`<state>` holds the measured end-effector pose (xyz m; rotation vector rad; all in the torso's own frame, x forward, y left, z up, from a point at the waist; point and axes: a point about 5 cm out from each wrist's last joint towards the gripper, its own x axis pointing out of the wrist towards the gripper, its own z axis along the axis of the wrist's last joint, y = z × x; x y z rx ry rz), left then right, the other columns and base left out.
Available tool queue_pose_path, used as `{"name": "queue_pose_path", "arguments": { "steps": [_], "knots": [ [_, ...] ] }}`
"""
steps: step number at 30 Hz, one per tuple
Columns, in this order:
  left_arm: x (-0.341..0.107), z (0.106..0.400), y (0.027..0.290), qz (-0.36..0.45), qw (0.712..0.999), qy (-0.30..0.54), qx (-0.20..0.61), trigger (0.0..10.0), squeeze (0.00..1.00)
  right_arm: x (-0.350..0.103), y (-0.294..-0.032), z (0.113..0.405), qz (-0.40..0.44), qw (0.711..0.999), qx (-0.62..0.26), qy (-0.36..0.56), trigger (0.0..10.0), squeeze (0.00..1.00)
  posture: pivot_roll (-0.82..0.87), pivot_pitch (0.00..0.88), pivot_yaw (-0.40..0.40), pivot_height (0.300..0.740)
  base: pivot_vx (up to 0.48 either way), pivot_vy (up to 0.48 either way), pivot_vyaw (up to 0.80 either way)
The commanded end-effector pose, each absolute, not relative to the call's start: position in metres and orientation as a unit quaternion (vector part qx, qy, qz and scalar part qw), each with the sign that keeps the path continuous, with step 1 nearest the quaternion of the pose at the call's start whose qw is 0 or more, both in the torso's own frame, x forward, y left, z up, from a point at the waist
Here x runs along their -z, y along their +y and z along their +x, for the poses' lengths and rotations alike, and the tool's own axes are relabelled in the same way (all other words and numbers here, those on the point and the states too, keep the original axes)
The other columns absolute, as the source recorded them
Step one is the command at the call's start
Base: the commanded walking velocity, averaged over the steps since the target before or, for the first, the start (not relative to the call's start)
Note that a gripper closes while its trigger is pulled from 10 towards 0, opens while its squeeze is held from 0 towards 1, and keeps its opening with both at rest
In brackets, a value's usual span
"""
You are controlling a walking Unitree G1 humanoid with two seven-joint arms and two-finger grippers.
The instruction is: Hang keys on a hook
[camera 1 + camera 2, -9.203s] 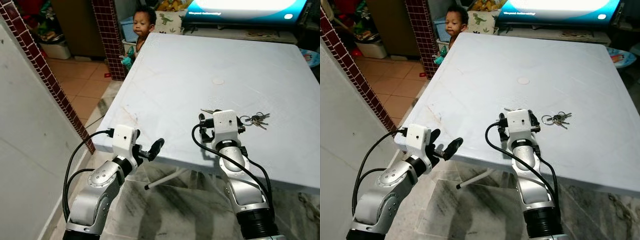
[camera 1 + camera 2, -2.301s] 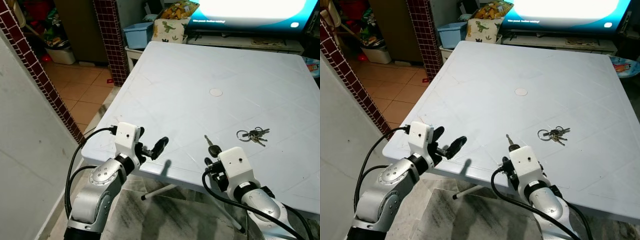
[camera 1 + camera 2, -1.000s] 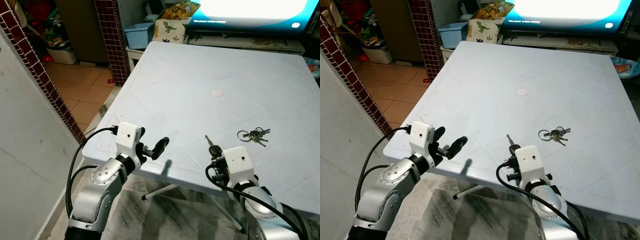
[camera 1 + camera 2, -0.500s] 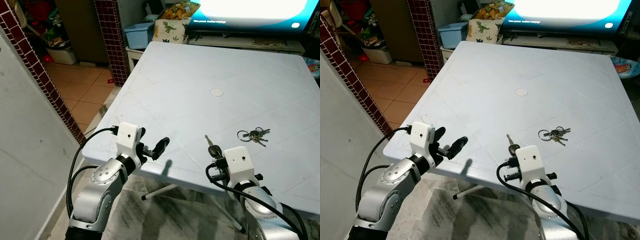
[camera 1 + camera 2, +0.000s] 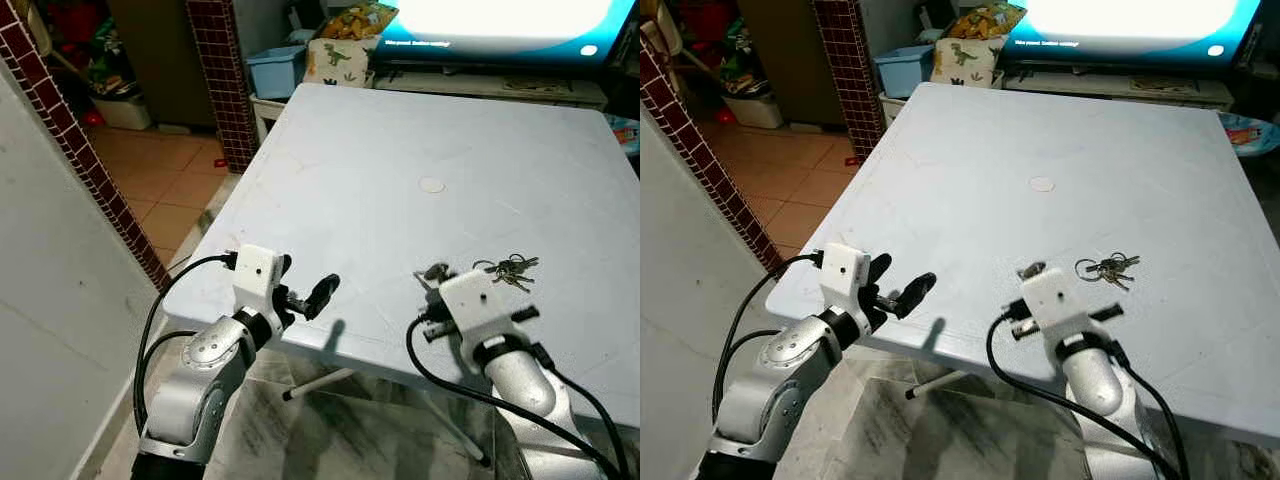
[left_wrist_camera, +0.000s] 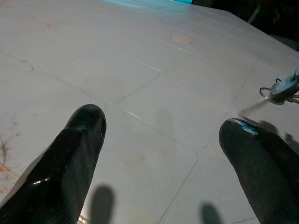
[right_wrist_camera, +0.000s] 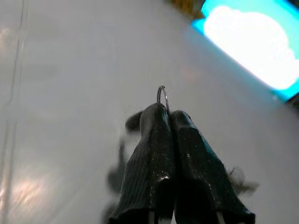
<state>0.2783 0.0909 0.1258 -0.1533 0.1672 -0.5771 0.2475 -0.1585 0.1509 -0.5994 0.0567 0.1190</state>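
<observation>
We see two sets of keys. A bunch of keys point(image 5: 508, 269) on rings lies flat on the white table point(image 5: 380, 150), toward its right side, fanned loosely. A single black-headed key point(image 5: 435, 273) with a thin ring point(image 7: 162, 96) sits raised above the table, just left of the bunch.

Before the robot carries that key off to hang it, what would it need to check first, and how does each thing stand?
1. Right gripper pinched shut on the black-headed key's thin metal ring: ok.
2. Key itself secure: cannot tell, hidden behind the fingers.
3. Left gripper open and holding nothing above the white plastic table: ok.
4. Second bunch of silver keys lying apart from the gripper: ok.
5. Hook located: not ok, none seen.
</observation>
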Motion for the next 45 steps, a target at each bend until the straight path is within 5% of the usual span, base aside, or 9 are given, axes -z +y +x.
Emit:
{"name": "queue_pose_path", "arguments": {
  "steps": [1, 11, 19, 26, 30, 31, 32, 39, 45],
  "knots": [
    [-0.126, 0.280, 0.091, -0.071, 0.952, 0.080, 0.287, 10.0, 0.00, -0.161, -0.157, 0.252, -0.322, 0.945, -0.052, -0.010, 0.0, 0.00, -0.05, 0.039, 0.067, 0.740, 0.000, 0.000, 0.00],
    [-0.126, 0.281, 0.091, -0.069, 0.953, 0.078, 0.286, 10.0, 0.00, -0.193, -0.154, 0.279, -0.380, 0.916, -0.053, -0.113, 0.7, 0.00, -0.05, 0.021, 0.069, 0.740, 0.000, 0.000, 0.00],
    [-0.126, 0.283, 0.089, -0.057, 0.953, 0.070, 0.289, 10.0, 0.00, -0.214, -0.148, 0.294, -0.507, 0.831, -0.024, -0.228, 4.8, 0.00, -0.05, 0.000, 0.076, 0.740, 0.000, 0.000, 0.00],
    [-0.126, 0.284, 0.090, -0.054, 0.953, 0.070, 0.288, 10.0, 0.00, -0.210, -0.142, 0.293, -0.544, 0.800, -0.040, -0.248, 4.5, 0.00, -0.05, 0.000, 0.082, 0.740, 0.000, 0.000, 0.00],
    [-0.126, 0.285, 0.089, -0.054, 0.953, 0.070, 0.289, 10.0, 0.00, -0.208, -0.145, 0.295, -0.529, 0.812, -0.042, -0.243, 6.6, 0.00, -0.05, 0.000, 0.085, 0.740, 0.000, 0.000, 0.00],
    [-0.126, 0.285, 0.089, -0.053, 0.953, 0.069, 0.290, 10.0, 0.00, -0.208, -0.148, 0.298, -0.485, 0.844, -0.045, -0.224, 9.4, 0.00, -0.05, 0.000, 0.087, 0.740, 0.000, 0.000, 0.00],
    [-0.126, 0.285, 0.087, -0.053, 0.952, 0.069, 0.292, 10.0, 0.00, -0.210, -0.154, 0.304, -0.387, 0.900, -0.052, -0.192, 10.0, 0.00, -0.05, 0.000, 0.090, 0.740, 0.000, 0.000, 0.00],
    [-0.125, 0.285, 0.087, -0.053, 0.952, 0.068, 0.294, 10.0, 0.00, -0.209, -0.161, 0.316, -0.116, 0.977, -0.132, -0.116, 10.0, 0.00, -0.05, 0.000, 0.090, 0.740, 0.000, 0.000, 0.00],
    [-0.125, 0.286, 0.086, -0.053, 0.952, 0.068, 0.294, 10.0, 0.00, -0.214, -0.157, 0.318, 0.046, 0.971, -0.215, -0.096, 10.0, 0.00, -0.06, 0.000, 0.091, 0.740, 0.000, 0.000, 0.00]
  ]
}}
